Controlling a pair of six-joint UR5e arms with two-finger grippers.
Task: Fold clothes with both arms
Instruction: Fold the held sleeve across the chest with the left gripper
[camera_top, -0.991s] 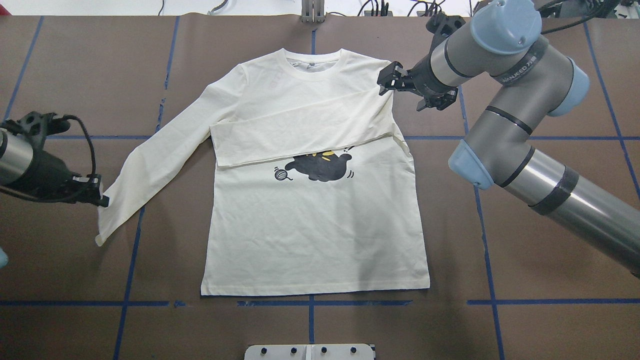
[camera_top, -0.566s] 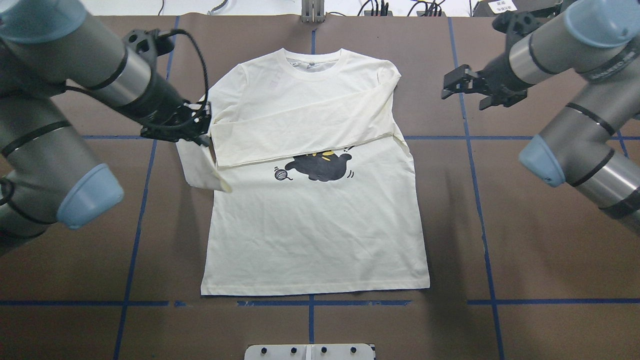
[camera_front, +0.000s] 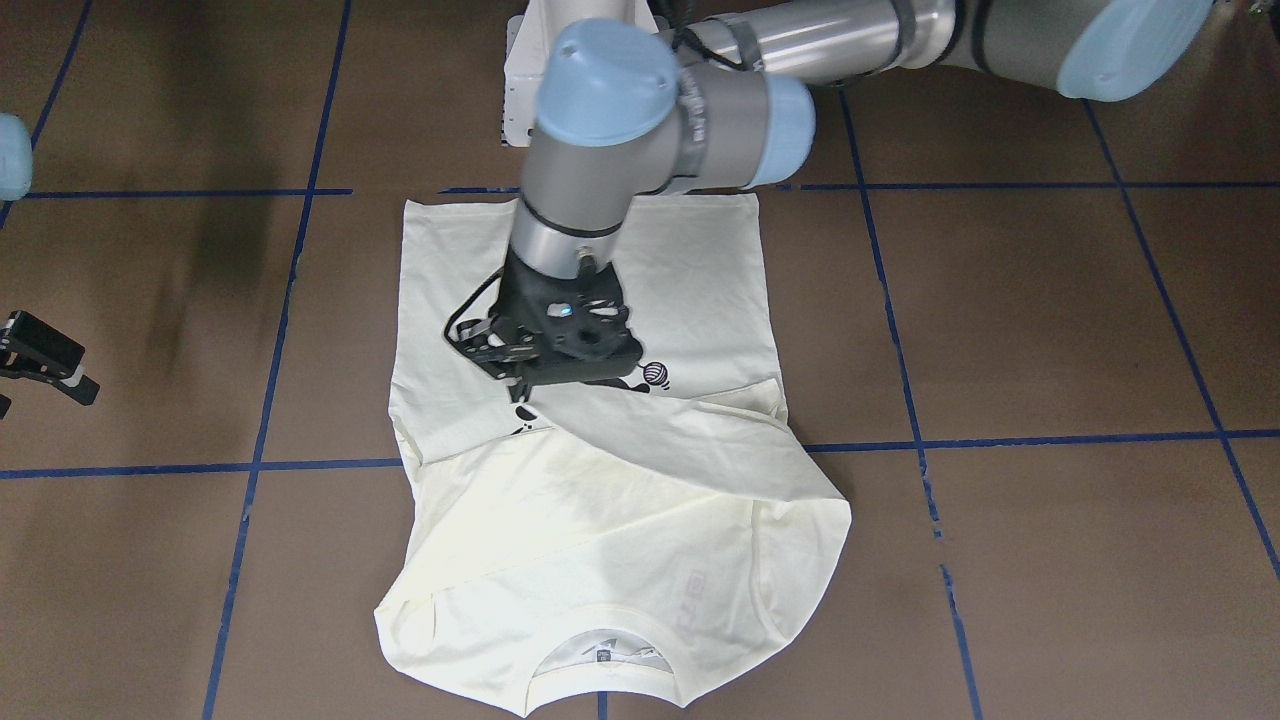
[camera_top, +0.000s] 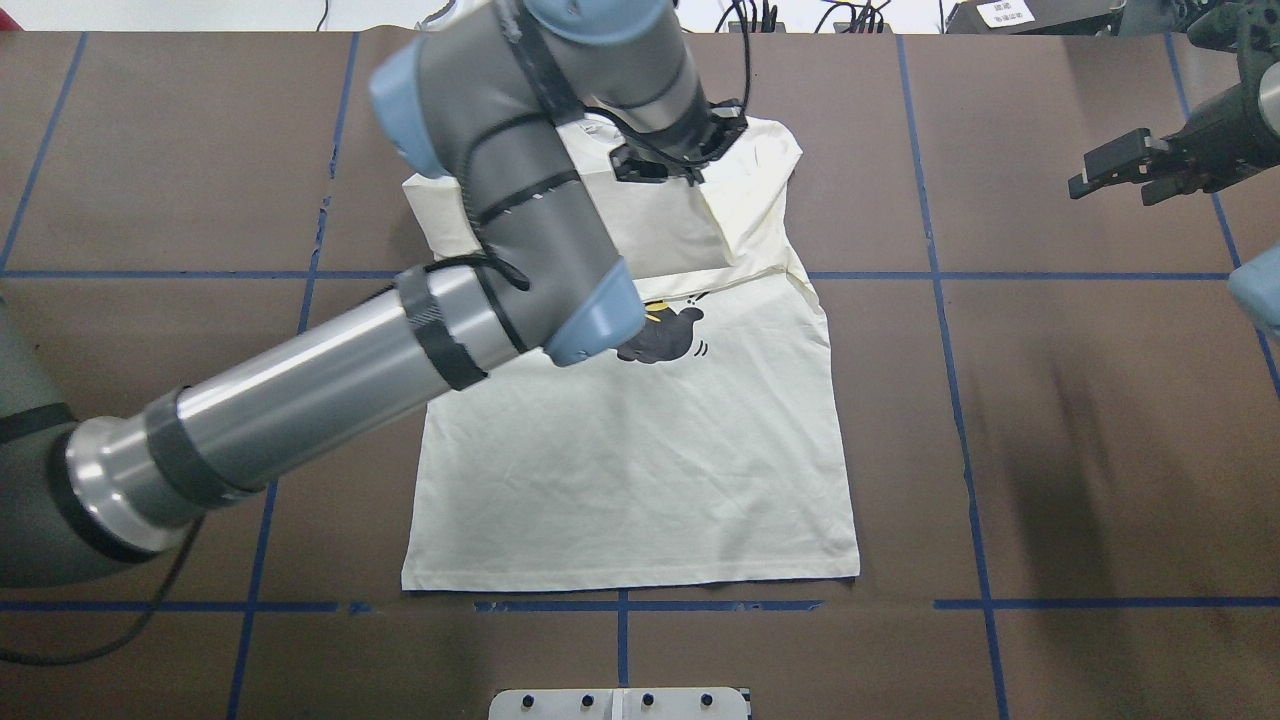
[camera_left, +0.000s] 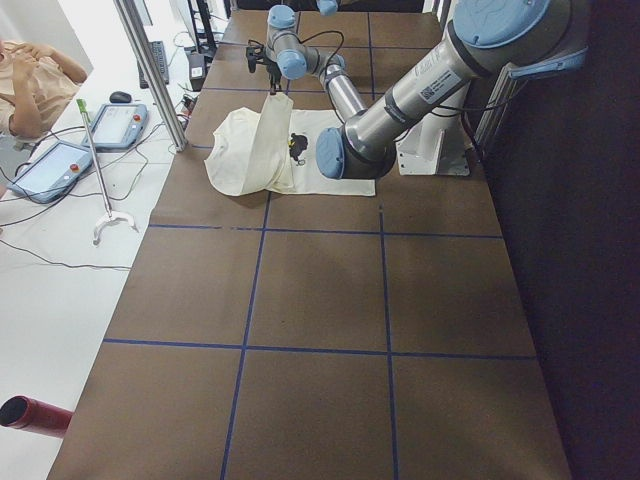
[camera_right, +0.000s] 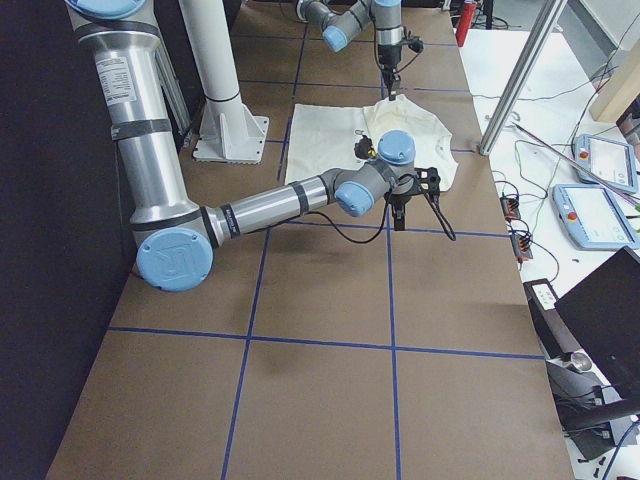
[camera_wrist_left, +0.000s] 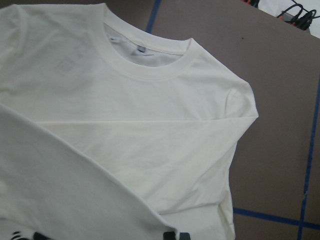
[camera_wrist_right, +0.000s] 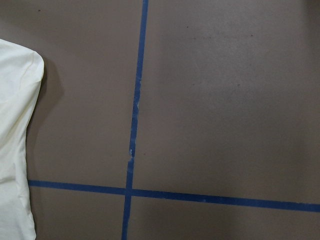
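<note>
The cream long-sleeved T-shirt (camera_top: 640, 480) lies flat with the collar at the far side, and the black cat graphic (camera_top: 668, 340) partly shows. It also shows in the front view (camera_front: 690, 270). One sleeve lies folded across the chest. My left gripper (camera_top: 688, 168) reaches over the chest and is shut on the other sleeve (camera_front: 700, 440), holding it stretched above the shirt. In the front view the left gripper (camera_front: 518, 382) hangs over the graphic. The left wrist view shows the collar (camera_wrist_left: 150, 70) and the held sleeve (camera_wrist_left: 60, 185). My right gripper (camera_top: 1112, 172) is open and empty, off the shirt to the right.
Brown table cover with blue tape lines (camera_top: 950, 300). The white pedestal base (camera_front: 525, 90) stands at the robot's side. An operator (camera_left: 30, 75) and teach pendants (camera_left: 120, 125) are beyond the far table edge. My left arm's forearm (camera_top: 330, 380) crosses above the shirt.
My left gripper carried the sleeve from the shirt's left edge across the chest toward the right shoulder. My right gripper drew back farther right, away from the shirt.
</note>
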